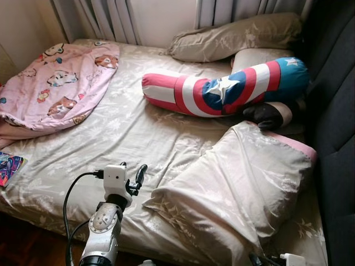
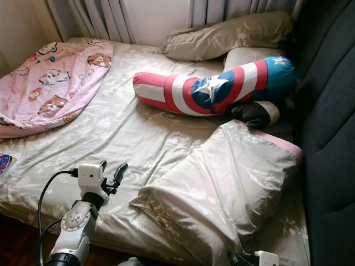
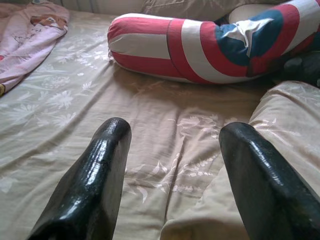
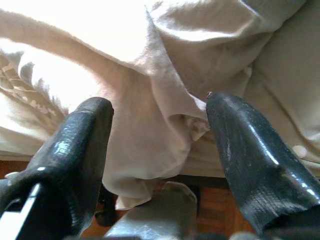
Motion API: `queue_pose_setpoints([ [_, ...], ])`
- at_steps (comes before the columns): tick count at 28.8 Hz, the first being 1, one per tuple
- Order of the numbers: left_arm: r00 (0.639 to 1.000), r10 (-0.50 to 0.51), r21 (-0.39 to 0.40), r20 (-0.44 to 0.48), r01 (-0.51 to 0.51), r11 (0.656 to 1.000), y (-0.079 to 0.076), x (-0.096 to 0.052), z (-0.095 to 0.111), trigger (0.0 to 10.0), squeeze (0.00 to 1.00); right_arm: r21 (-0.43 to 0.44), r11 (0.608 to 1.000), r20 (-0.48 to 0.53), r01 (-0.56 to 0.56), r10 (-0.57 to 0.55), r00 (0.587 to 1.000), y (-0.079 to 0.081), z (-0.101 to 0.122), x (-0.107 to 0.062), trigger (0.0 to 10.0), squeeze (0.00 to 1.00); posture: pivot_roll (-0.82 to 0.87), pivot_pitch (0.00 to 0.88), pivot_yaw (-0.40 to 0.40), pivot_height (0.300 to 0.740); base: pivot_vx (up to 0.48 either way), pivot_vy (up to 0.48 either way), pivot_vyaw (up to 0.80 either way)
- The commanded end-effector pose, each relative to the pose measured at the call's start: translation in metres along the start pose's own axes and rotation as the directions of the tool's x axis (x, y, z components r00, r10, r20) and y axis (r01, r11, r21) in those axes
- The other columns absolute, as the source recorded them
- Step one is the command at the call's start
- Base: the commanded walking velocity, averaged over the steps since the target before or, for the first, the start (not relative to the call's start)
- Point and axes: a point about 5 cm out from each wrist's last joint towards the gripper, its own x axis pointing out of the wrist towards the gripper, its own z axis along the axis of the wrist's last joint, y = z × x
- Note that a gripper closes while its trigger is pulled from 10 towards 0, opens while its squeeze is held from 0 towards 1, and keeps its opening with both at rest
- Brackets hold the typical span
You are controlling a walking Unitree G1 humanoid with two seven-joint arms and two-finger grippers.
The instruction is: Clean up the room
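Left eye view: wide bed under a beige floral sheet [image 1: 127, 133] across most of the frame, rumpled and unmade. Crumpled beige floral duvet with a pink lining [image 1: 238, 188] heaped at lower right, its edge spilling over the near side of the mattress. Pink cartoon-print blanket [image 1: 58, 83] bunched at upper left. Long red, white and blue striped bolster with white stars [image 1: 222, 88] lying across upper centre, just beside a beige pillow [image 1: 233, 36] propped at the top against the curtains. Small dark plush toy [image 1: 266, 115] tucked at the bolster's right end, touching the duvet. Colourful book [image 1: 8, 166] at the far left edge on the sheet. Left gripper [image 1: 133, 180] at lower centre, raised over the sheet near the duvet's corner, black fingers spread wide in the left wrist view and holding nothing. Right gripper [image 4: 160, 130] low at the bed's near edge, fingers likewise well apart around a hanging fold of duvet, not closed on it. Tidying judged barely begun: bedding unfolded, blanket loose, toy and book not put away, duvet apparently the first thing to be grasped.
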Motion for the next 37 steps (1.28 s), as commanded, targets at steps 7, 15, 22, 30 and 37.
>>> queue_pose_setpoints([
  [7,1.0,-0.014,0.031,-0.013,0.014,0.999,0.007,-0.014,0.005,10.0,0.0,-0.002,0.998,0.151,0.056,-0.055,0.987,0.099,0.135,0.11,10.0,0.0,0.25,0.167,0.052,0.685,0.0,0.0,0.0],
  [15,0.999,-0.035,0.037,-0.023,0.036,0.999,0.005,-0.014,0.01,10.0,0.0,0.03,0.998,0.197,0.056,-0.061,0.978,0.099,0.151,0.112,10.0,1.0,0.25,0.189,0.072,0.685,0.0,0.0,0.0],
  [22,0.998,-0.045,0.034,-0.034,0.046,0.998,0.002,-0.017,0.008,10.0,0.0,0.034,0.995,0.233,0.097,-0.103,0.967,0.091,0.156,0.111,10.0,1.0,0.24,0.195,0.074,0.685,0.0,0.0,0.0],
  [30,0.998,-0.046,0.024,-0.05,0.048,0.999,-0.001,-0.017,0.008,10.0,0.0,0.001,0.981,0.27,0.194,-0.187,0.944,0.072,0.16,0.105,10.0,1.0,0.22,0.188,0.063,0.685,0.0,0.0,0.0],
  [37,0.997,-0.042,0.016,-0.058,0.043,0.999,-0.002,-0.012,0.009,10.0,0.0,0.003,0.938,0.23,0.347,-0.339,0.912,0.044,0.144,0.094,10.0,0.0,0.18,0.17,0.042,0.685,0.0,0.0,0.0],
])
